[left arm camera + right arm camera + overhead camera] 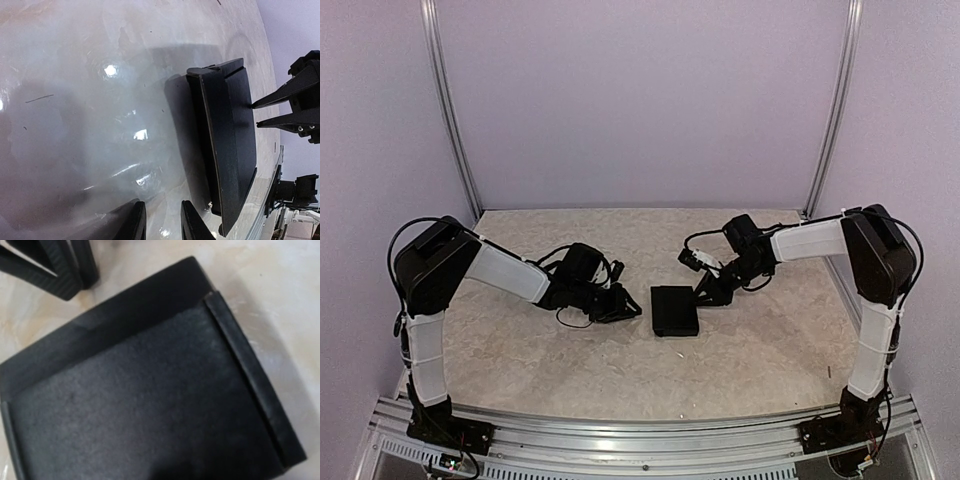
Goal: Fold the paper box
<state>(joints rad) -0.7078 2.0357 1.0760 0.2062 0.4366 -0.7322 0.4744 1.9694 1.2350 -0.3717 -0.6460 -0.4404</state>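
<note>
Mid-tabletop: the paper box (pixel 675 311) lies flat, already a slim closed shape | we judge the folding nearly done, with one end flap apparently left to press home | left gripper (pixel 162 222) just beside it, jaws apart, empty | right gripper (pixel 255 114) at its far right edge, jaws narrowly parted, gripping nothing we can see

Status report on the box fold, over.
Left end effector open, empty. Right end effector open, tips at paper box. Box lies flat on table. Nothing blocking.
</note>
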